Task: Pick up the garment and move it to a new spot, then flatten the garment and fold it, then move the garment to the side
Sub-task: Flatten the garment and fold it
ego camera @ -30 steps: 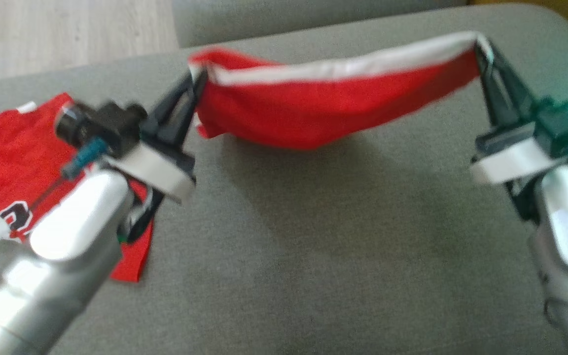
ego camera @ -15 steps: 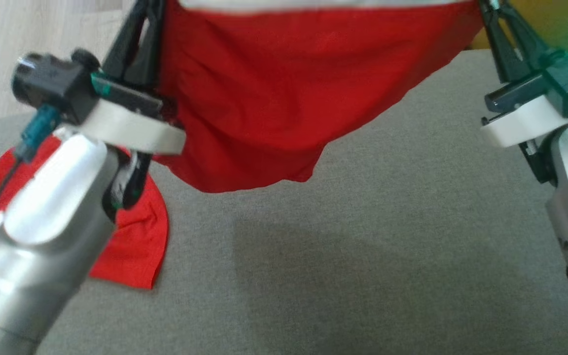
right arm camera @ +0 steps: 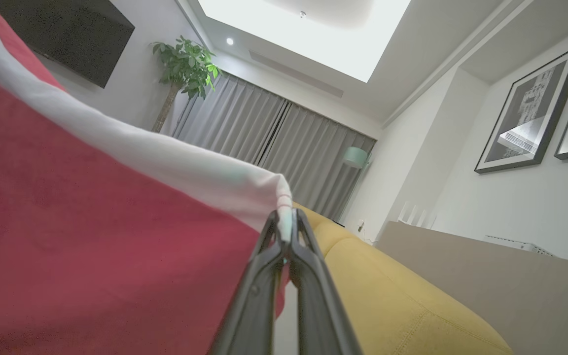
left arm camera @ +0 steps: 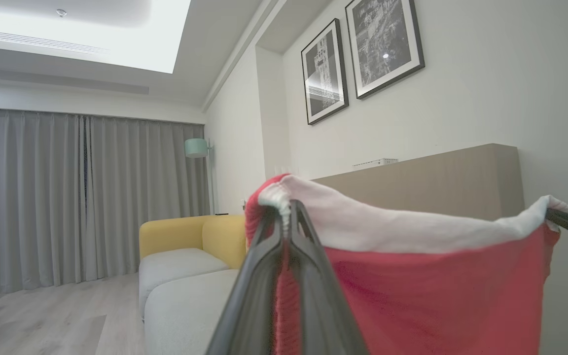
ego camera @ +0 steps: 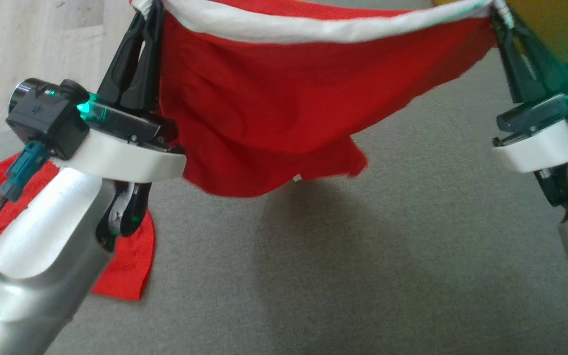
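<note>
Each pair of fingers is pinched tight on one end of the white band: left gripper at 11 o'clock, right gripper at 1 o'clock. Such narrow pinches could slip if the arms spread wider, dropping the red garment. It hangs slack above the grey woven cushion and looks like soft matte knit. Another red cloth lies at 8 o'clock.

- Grey curtains are hung across the left of the left wrist view, over a pale wooden floor.
- A yellow sofa is set at lower centre.
- Two framed pictures are hung upper right.
- A potted plant is seen upper left of the right wrist view.
</note>
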You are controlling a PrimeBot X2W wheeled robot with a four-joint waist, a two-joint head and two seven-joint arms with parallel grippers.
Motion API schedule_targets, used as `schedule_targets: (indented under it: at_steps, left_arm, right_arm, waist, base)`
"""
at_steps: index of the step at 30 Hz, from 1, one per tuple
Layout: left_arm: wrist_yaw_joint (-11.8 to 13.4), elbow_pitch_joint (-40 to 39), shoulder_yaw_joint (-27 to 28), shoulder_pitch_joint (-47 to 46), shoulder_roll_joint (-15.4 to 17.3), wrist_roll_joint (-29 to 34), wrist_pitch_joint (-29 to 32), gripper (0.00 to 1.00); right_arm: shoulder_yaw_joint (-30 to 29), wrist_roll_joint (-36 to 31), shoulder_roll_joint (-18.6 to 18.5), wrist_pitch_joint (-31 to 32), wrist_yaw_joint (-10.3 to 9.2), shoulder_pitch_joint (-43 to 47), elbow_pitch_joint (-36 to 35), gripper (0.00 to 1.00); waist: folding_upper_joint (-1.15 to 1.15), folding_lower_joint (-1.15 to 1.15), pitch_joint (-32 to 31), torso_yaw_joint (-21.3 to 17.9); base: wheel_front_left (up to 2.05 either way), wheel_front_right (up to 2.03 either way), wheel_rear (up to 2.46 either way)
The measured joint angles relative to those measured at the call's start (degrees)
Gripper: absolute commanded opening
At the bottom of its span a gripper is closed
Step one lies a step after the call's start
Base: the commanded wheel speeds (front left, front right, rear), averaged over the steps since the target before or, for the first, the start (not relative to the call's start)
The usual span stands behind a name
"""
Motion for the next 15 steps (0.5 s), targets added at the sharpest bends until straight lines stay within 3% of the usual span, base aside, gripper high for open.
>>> schedule_targets:
  at_steps: [15]
  left_arm:
    - [1.0, -5.3, -0.4, 3.4, 1.5, -2.2, 2.9, 0.00]
  right_arm:
    - [-0.2, 3.3, -1.7, 2.6, 0.00, 5.9, -5.7, 0.00]
  waist:
    - [0.00, 0.00, -0.3, -1.1]
  base:
    - [0.00, 0.00, 0.00]
